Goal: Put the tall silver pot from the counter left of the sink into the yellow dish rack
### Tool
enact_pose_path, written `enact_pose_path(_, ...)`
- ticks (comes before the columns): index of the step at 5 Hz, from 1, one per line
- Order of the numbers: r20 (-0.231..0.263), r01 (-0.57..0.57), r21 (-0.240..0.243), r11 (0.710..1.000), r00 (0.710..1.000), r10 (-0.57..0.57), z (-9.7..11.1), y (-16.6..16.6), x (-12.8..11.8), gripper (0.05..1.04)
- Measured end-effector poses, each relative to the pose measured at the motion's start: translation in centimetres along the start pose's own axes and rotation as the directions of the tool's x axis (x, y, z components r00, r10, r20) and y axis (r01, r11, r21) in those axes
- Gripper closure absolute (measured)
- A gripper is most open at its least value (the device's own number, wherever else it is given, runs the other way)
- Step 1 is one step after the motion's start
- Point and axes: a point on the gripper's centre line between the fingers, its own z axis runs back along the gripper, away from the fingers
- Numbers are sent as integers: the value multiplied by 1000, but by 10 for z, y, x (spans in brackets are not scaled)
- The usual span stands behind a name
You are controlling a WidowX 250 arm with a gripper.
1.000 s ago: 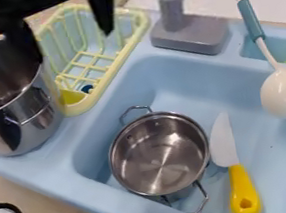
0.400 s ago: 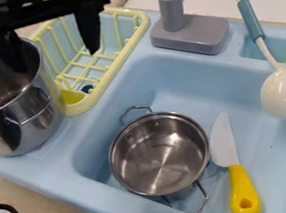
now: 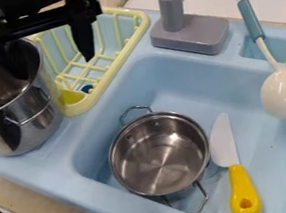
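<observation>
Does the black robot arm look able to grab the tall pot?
Probably yes: the open gripper hangs close by the rim of the tall pot, and nothing seems to stand between them.

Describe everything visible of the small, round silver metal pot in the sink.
The small, round silver metal pot sits mouth up in the light-blue, plastic-looking sink. It has a thin rim, shiny inner walls and bottom, no lid, and nothing visible inside. Two metal loop handles sit opposite each other, at its upper left and lower right in the picture. The knife with yellow handle and pale blade lies right beside it; contact unclear.
</observation>
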Motion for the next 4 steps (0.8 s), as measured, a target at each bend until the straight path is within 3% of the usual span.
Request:
enact_pose_path(2,-76,4,-19,1000,997,-6,-34,-1,3,114)
enact_pose_path(3,-57,1,-65,998,998,-5,-37,-2,5,340)
enact_pose_path(4,-27,1,-89,996,1000,-3,-37,-1,6,627)
